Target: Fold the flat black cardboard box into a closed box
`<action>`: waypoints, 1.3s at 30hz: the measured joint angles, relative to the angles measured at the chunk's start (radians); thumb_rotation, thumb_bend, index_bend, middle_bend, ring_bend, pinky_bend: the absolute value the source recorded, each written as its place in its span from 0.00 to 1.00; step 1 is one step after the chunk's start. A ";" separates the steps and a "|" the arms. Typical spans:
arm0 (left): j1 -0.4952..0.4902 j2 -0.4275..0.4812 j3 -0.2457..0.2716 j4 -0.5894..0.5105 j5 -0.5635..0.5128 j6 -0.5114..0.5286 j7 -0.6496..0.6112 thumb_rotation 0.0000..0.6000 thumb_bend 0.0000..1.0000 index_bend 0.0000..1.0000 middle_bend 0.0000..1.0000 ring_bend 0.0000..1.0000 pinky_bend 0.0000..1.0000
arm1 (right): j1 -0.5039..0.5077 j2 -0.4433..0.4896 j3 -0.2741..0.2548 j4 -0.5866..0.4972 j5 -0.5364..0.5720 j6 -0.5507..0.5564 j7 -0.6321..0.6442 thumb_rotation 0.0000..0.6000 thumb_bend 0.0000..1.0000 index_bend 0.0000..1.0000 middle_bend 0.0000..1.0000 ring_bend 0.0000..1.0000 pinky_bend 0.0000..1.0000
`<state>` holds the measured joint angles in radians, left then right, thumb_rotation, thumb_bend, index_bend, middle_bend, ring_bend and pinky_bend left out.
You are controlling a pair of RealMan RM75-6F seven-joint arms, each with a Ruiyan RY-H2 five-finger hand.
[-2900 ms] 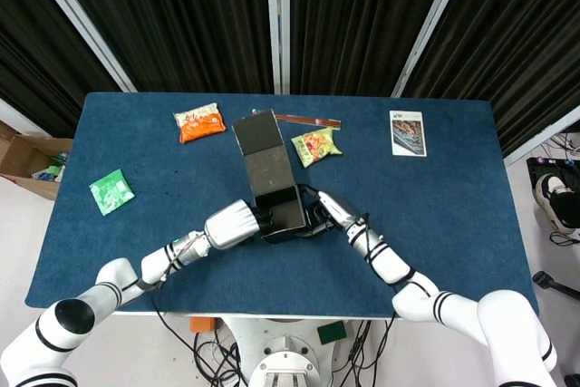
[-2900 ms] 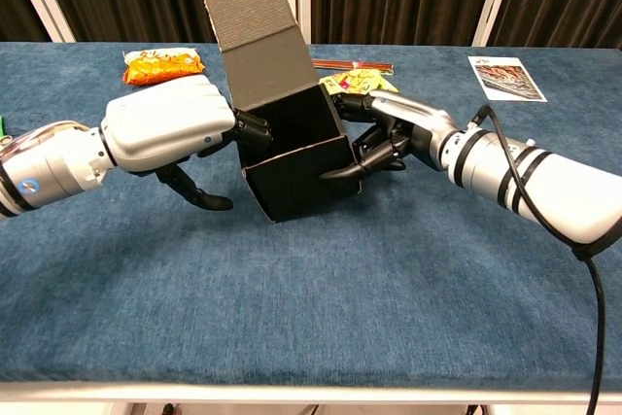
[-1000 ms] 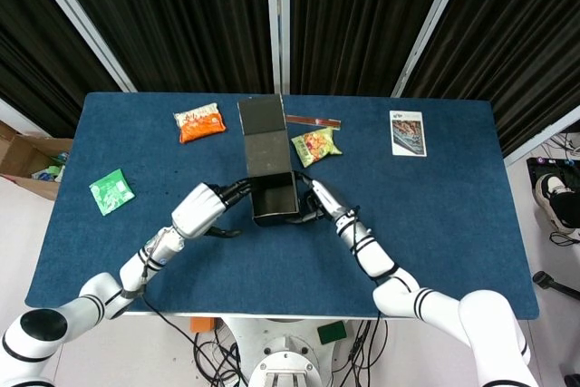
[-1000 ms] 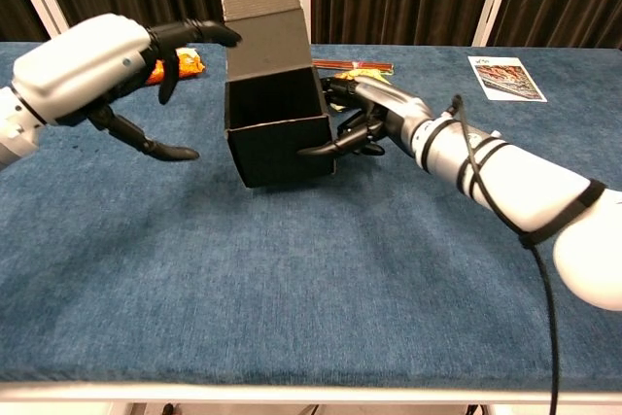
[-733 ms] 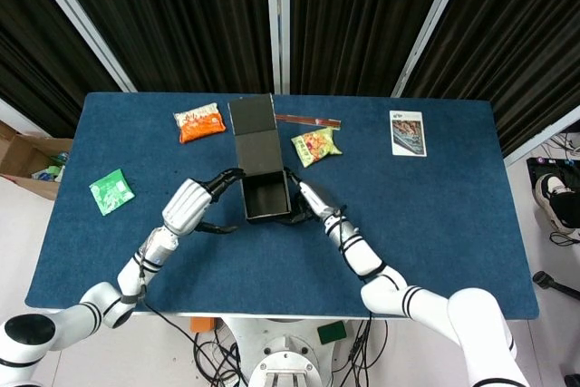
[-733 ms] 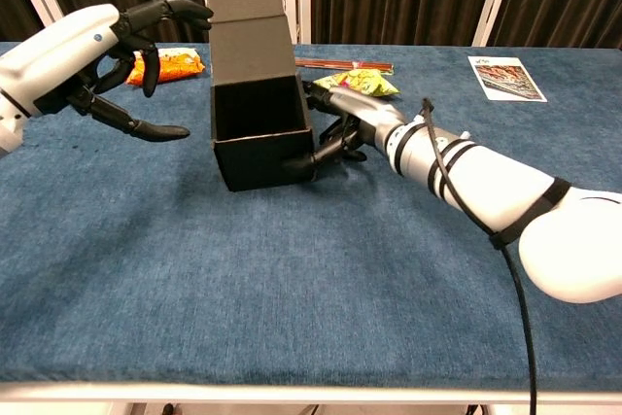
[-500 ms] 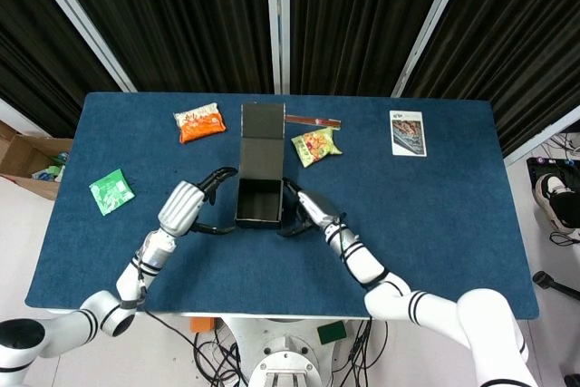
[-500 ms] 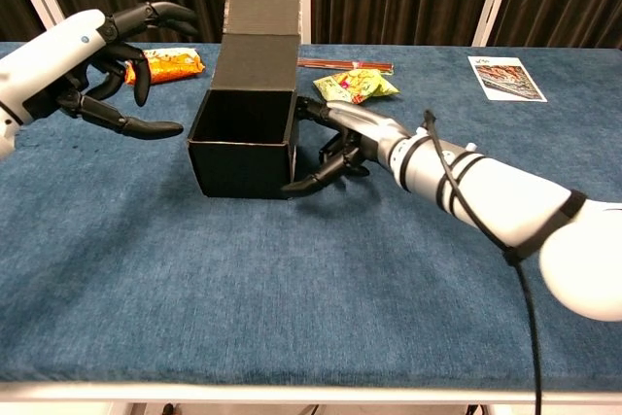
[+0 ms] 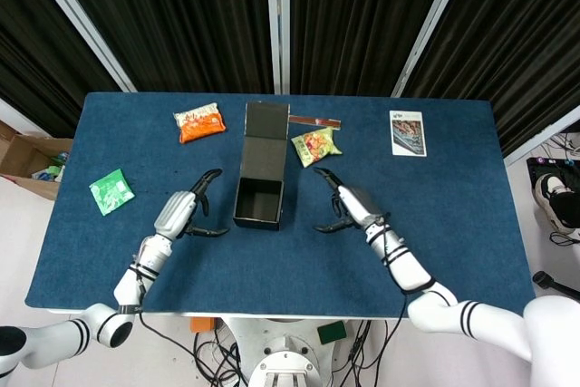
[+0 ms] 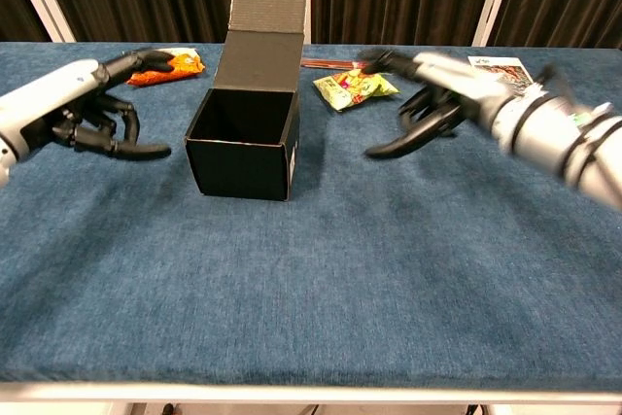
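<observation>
The black cardboard box [image 9: 258, 202] [image 10: 243, 143] stands upright on the blue table near the middle, open at the top. Its lid flap [image 9: 266, 140] [image 10: 264, 21] stands up and leans back at the far side. My left hand [image 9: 178, 211] [image 10: 97, 109] hovers to the left of the box with fingers apart, holding nothing and not touching it. My right hand [image 9: 347, 203] [image 10: 428, 99] is to the right of the box, also spread and empty, with a clear gap between it and the box wall.
An orange snack packet [image 9: 199, 122] [image 10: 162, 65] lies at the back left and a yellow-green packet [image 9: 314, 146] [image 10: 354, 86] just behind the box on the right. A red-brown stick [image 9: 314, 120], a printed card [image 9: 407, 133] [image 10: 500, 76] and a green sachet [image 9: 111, 191] also lie on the table.
Both hands have let go of the box and drawn apart, the right hand moving a little to the right. The box now sits alone on the table, lid flap still up.
</observation>
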<state>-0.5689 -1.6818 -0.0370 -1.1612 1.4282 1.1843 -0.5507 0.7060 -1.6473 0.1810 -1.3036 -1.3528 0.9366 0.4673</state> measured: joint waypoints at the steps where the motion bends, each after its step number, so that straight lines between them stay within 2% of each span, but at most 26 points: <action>1: 0.003 0.003 0.001 -0.003 -0.006 -0.016 -0.012 0.99 0.00 0.00 0.01 0.60 0.90 | -0.010 0.030 0.001 -0.029 -0.003 0.015 -0.004 1.00 0.05 0.00 0.09 0.72 1.00; 8: 0.007 -0.018 0.001 0.009 -0.031 -0.107 -0.075 1.00 0.00 0.00 0.01 0.60 0.90 | -0.076 0.246 0.028 -0.263 -0.025 0.122 -0.044 1.00 0.05 0.00 0.10 0.72 1.00; 11: -0.006 -0.043 -0.018 0.031 -0.046 -0.147 -0.099 1.00 0.00 0.00 0.01 0.60 0.90 | -0.096 0.299 0.045 -0.326 -0.023 0.151 -0.065 1.00 0.05 0.00 0.10 0.72 1.00; 18: -0.049 -0.091 -0.069 0.101 -0.062 -0.216 -0.162 1.00 0.00 0.00 0.01 0.60 0.91 | -0.123 0.328 0.051 -0.361 -0.009 0.172 -0.082 1.00 0.05 0.00 0.10 0.72 1.00; 30: -0.114 -0.080 -0.091 0.112 -0.039 -0.344 -0.339 1.00 0.00 0.00 0.03 0.60 0.91 | -0.140 0.317 0.038 -0.340 -0.004 0.173 -0.051 1.00 0.05 0.00 0.10 0.72 1.00; 32: -0.123 -0.078 -0.092 0.118 -0.034 -0.361 -0.365 1.00 0.00 0.01 0.06 0.60 0.91 | -0.143 0.312 0.033 -0.333 -0.004 0.170 -0.044 1.00 0.05 0.00 0.10 0.72 1.00; 34: -0.129 -0.080 -0.096 0.125 -0.034 -0.371 -0.394 1.00 0.00 0.06 0.14 0.61 0.91 | -0.145 0.305 0.027 -0.326 -0.003 0.164 -0.037 1.00 0.05 0.00 0.10 0.72 1.00; 37: -0.135 -0.089 -0.107 0.136 -0.044 -0.388 -0.439 1.00 0.00 0.26 0.34 0.64 0.91 | -0.147 0.292 0.018 -0.312 0.011 0.143 -0.026 1.00 0.05 0.00 0.12 0.72 1.00; 39: -0.138 -0.104 -0.120 0.151 -0.058 -0.396 -0.463 1.00 0.00 0.37 0.44 0.66 0.91 | -0.145 0.283 0.015 -0.304 0.033 0.118 -0.016 1.00 0.04 0.00 0.13 0.72 1.00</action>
<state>-0.7072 -1.7855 -0.1574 -1.0104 1.3703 0.7880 -1.0133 0.5606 -1.3647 0.1963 -1.6076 -1.3197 1.0550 0.4512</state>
